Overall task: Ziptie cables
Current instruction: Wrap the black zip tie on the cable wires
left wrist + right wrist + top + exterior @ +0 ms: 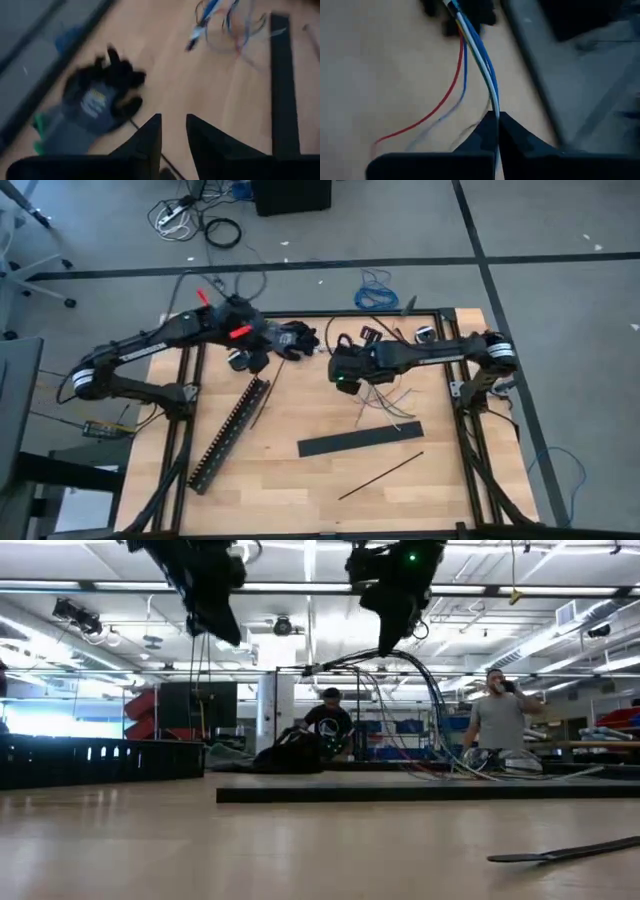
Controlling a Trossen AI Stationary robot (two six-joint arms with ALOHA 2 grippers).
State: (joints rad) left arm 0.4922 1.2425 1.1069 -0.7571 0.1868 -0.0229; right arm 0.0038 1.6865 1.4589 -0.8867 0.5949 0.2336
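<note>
Cables point(385, 395) hang in a loose bundle of blue, white, green and grey wires from the right gripper point(345, 370), which sits above the middle of the desk point(300, 480) toward its far edge. In the right wrist view that gripper's two dark fingers are pressed together on the wires, which run out between the tips. The low view shows the bundle lifted clear of the wood near the gripper and drooping in an arc, with the fanned ends trailing down toward the surface; lifting it this way probably leaves room to pass a tie around it. The left gripper point(262, 352) hovers near the far edge, just to the left of the right one, with its fingers slightly spread and nothing between them. A black glove point(102, 97) lies on the desk below it. One ziptie point(380, 476), a thin black strip, lies flat near the front right of the desk, well apart from both grippers and seemingly not yet picked up. A wide flat black bar point(360, 441) rests between it and the wires, and a long slotted black duct point(228, 432) lies diagonally on the left.
</note>
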